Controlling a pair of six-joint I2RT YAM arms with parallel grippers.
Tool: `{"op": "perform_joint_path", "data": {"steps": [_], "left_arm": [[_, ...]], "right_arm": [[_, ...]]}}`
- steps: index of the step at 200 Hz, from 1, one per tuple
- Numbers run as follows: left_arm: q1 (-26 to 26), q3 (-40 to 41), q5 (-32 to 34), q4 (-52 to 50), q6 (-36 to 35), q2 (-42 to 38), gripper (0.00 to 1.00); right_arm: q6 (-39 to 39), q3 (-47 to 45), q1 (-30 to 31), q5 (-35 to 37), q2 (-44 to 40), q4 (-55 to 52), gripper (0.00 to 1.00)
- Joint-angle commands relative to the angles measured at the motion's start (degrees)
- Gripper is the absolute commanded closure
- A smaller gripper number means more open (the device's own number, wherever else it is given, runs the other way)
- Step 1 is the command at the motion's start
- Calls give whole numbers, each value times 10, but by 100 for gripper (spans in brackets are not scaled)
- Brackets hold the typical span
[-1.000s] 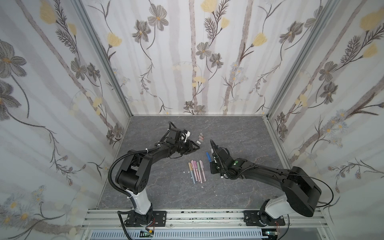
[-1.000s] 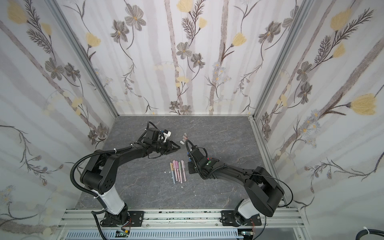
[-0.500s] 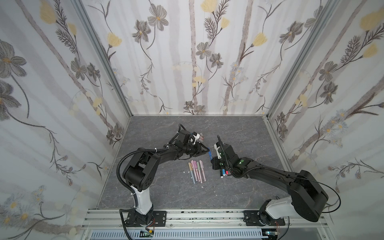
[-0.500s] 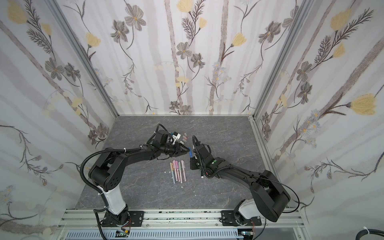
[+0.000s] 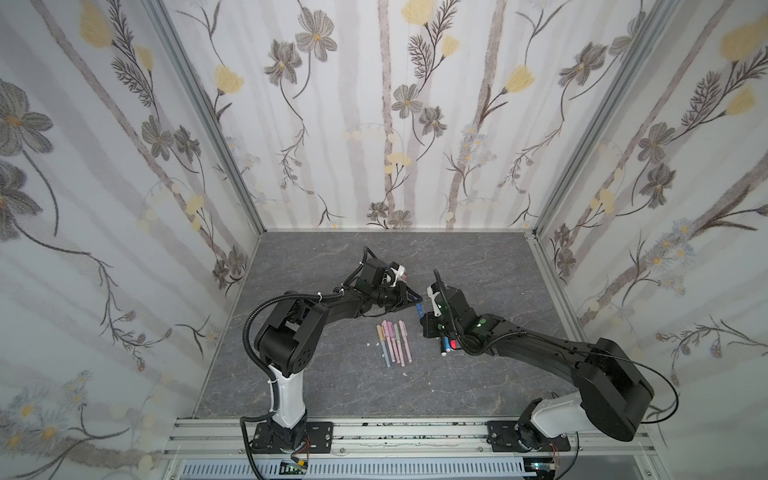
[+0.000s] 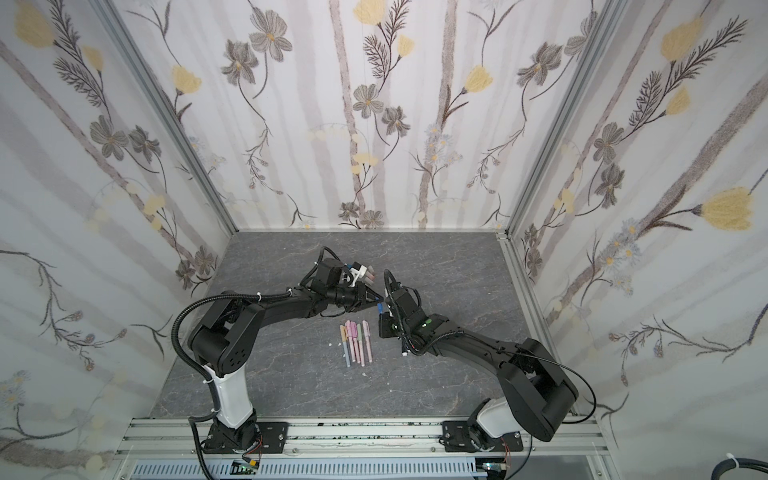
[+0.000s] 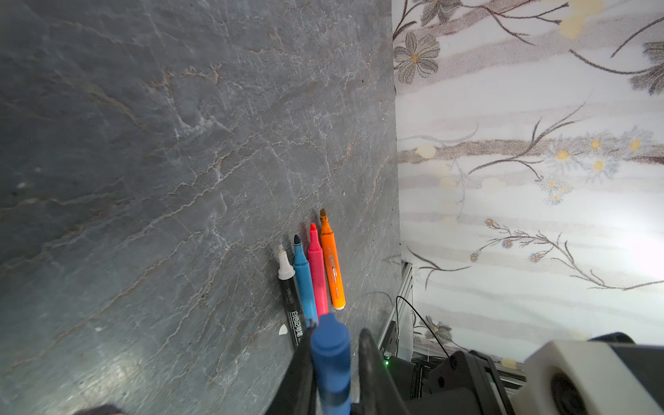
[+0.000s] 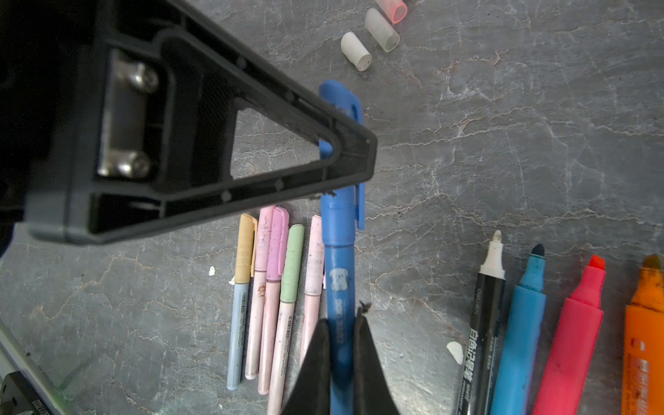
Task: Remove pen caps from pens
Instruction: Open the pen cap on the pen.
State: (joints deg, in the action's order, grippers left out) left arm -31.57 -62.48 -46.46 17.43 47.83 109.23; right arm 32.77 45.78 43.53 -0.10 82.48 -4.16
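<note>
The blue pen (image 8: 339,280), its cap (image 8: 341,100) on, is held between the two arms near the middle of the table (image 8: 503,143). The right gripper (image 8: 341,323) is pinched tight on its barrel, and the left gripper (image 7: 337,328) is closed narrowly across the cap, a finger on each side. Five capped pastel pens (image 8: 276,251) lie in a row just beside it on one side, four markers (image 8: 531,305) with bare tips lie on the other (black-and-white, blue, red-pink, orange), and three loose caps (image 8: 382,30) lie beyond the capped end.
</note>
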Motion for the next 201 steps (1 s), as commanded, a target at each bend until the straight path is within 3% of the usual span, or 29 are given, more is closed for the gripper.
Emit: {"op": "perform_joint_path", "data": {"steps": [1, 38, 49, 73, 103, 159, 201], "left_arm": [[-2, -7, -4, 24, 4, 3, 87], [-2, -12, -8, 24, 5, 3, 100], [-2, -12, -10, 27, 7, 3, 100], [-2, -10, -17, 41, 20, 0, 100], [-3, -14, -21, 41, 23, -4, 100], [2, -21, -13, 25, 8, 2, 100], [32, -67, 11, -7, -19, 40, 100]], "right_arm": [[4, 5, -1, -4, 2, 16, 96], [3, 1, -4, -3, 2, 21, 96], [4, 0, -6, -6, 3, 25, 95], [5, -4, -8, -10, 2, 43, 80], [6, 3, -14, -9, 14, 50, 79], [4, 5, -15, -9, 17, 49, 100], [1, -31, -7, -7, -19, 24, 100]]}}
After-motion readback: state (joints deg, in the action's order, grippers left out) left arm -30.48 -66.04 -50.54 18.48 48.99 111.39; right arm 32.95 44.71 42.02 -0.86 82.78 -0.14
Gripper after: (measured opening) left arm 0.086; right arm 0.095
